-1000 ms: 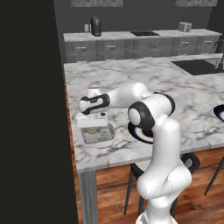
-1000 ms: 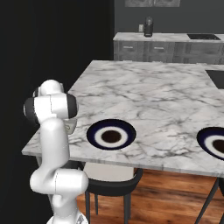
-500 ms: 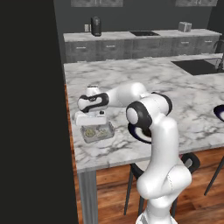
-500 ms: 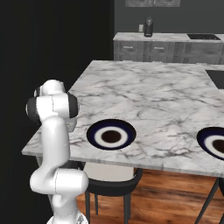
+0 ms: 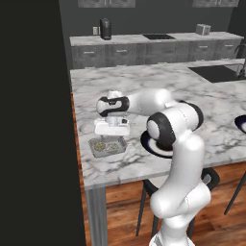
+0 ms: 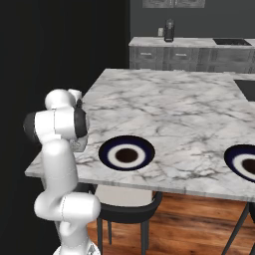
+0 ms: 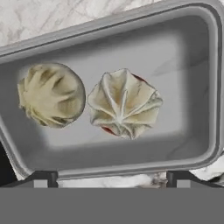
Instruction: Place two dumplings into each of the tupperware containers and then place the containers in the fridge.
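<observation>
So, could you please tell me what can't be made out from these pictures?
- Second tupperware container: not identifiable anywhere on the marble counter.
- Fridge: cut off; the dark left side shows no detail.
- Tupperware container in the right base view: hidden behind the arm.
- Dumplings in the left base view: too small to count.
- End effector fingertips: barely visible in the hand view.

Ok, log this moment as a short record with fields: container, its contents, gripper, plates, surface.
container: tupperware container, grey tray lying flat near the marble counter's left edge
contents: two dumplings side by side, rounder dumpling and pleated dumpling, a little red showing under the pleated one
gripper: gripper above the container, jaws open, holding nothing
plates: dark blue plate beside the arm, second plate farther right
surface: container rests on the counter, not in any fridge
</observation>
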Motion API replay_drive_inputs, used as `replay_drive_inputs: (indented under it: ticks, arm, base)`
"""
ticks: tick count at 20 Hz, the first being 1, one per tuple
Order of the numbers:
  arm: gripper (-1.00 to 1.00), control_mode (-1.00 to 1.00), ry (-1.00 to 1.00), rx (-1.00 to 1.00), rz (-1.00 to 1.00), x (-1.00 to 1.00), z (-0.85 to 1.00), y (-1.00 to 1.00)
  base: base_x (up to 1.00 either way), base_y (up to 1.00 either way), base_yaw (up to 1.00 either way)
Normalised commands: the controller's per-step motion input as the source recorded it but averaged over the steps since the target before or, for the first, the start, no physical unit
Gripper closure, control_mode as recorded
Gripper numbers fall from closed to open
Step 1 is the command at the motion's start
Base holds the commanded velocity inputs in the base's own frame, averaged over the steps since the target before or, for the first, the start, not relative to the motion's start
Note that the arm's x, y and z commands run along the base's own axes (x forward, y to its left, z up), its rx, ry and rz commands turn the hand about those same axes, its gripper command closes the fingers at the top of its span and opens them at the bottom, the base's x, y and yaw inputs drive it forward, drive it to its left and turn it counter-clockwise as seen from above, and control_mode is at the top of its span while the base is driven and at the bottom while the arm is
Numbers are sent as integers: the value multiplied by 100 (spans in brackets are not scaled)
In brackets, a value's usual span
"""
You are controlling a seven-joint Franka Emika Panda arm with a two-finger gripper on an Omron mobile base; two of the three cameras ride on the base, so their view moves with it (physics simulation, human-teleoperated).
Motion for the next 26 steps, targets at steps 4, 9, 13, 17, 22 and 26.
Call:
replay_drive_inputs:
  ticks: [4,9,13,17,22,26]
  arm:
    - [-100,-100,2,0,-19,-33,-5,-71]
    - [-100,-100,0,0,-7,-1,-7,-35]
    - [-100,-100,-9,-4,0,5,0,-5]
    - [-100,-100,-25,-15,1,0,3,0]
    - [-100,-100,-28,-12,1,6,-1,-3]
    - [-100,-100,-7,1,1,19,-17,-13]
  base:
    - [0,0,0]
    - [0,0,0]
    - [0,0,0]
    - [0,0,0]
    - [0,0,0]
    - [0,0,0]
